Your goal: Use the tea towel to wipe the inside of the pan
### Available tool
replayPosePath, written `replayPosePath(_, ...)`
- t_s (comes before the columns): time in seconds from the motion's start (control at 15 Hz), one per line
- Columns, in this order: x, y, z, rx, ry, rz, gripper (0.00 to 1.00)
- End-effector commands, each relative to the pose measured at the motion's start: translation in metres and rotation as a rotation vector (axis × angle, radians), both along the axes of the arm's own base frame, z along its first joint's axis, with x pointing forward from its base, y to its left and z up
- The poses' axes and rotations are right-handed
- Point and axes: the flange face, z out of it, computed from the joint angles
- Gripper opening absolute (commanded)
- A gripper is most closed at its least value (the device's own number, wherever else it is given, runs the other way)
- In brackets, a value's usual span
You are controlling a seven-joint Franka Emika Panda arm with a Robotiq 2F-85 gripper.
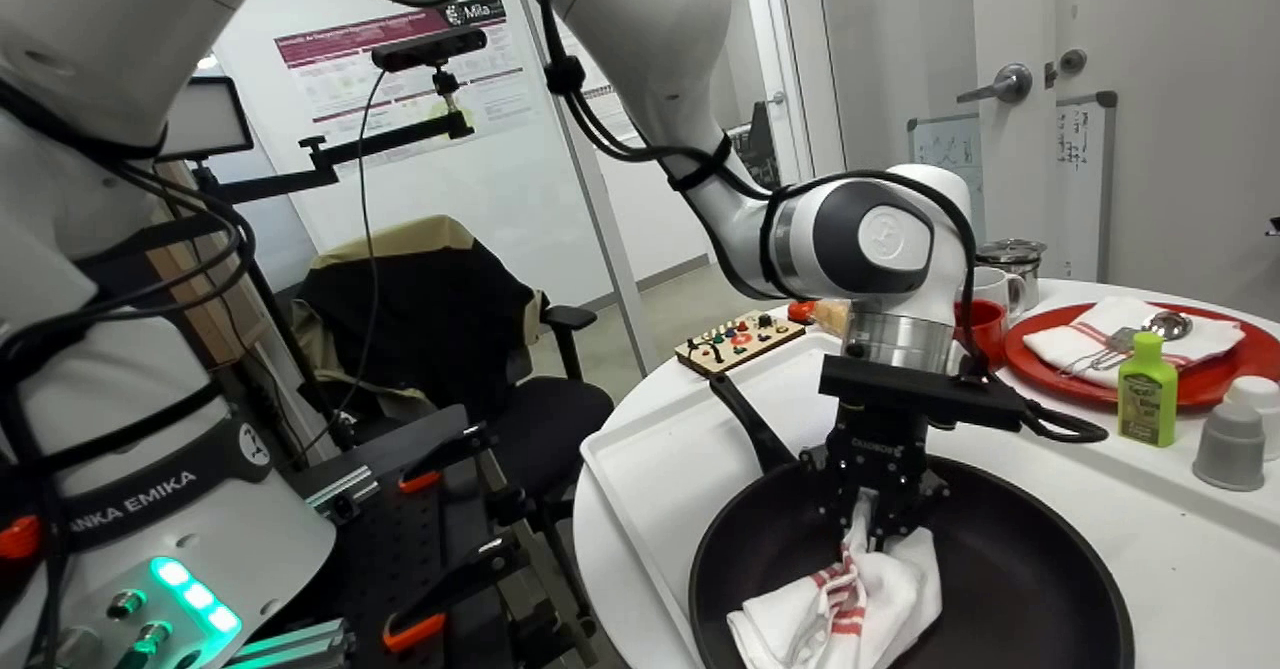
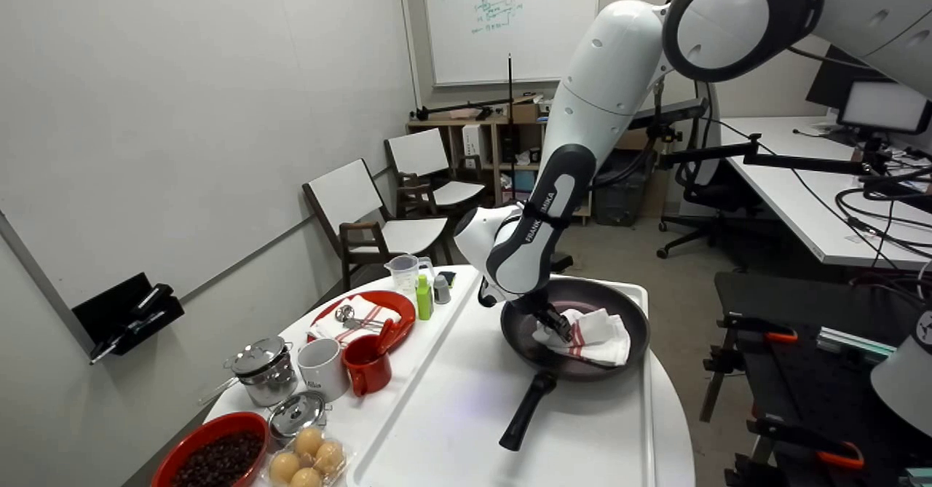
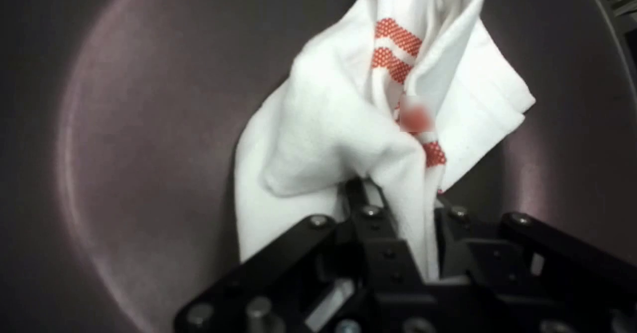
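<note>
Pinching tea towel (image 1: 845, 604) in nearly closed hand (image 3: 400, 201), inside pan (image 1: 1030, 569) at near left in an exterior view. Probably mid-wipe; likely yet to cover far right.

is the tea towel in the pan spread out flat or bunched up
Bunched up. In the wrist view, the tea towel shows overlapping folds, with one part pinched in the gripper.

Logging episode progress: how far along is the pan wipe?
Done: the tea towel is inside the pan. In progress: the jaws pinch a fold of it, the rest bunched in the pan; whether it's sliding, these stills can't show. Left: probably wiping the dark interior visible around the towel, then release. How much is already wiped can't be told.
</note>
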Motion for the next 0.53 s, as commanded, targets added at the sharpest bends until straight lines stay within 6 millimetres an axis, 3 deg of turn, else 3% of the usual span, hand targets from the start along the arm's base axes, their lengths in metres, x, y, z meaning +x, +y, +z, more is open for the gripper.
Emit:
replayPosePath(0.0, 0.002, -0.026, -0.007, -0.15, 0.074, -0.095, 0.07)
replayPosePath(0.47, 0.027, -0.06, 0.0, -0.243, -0.086, -0.354, 0.07)
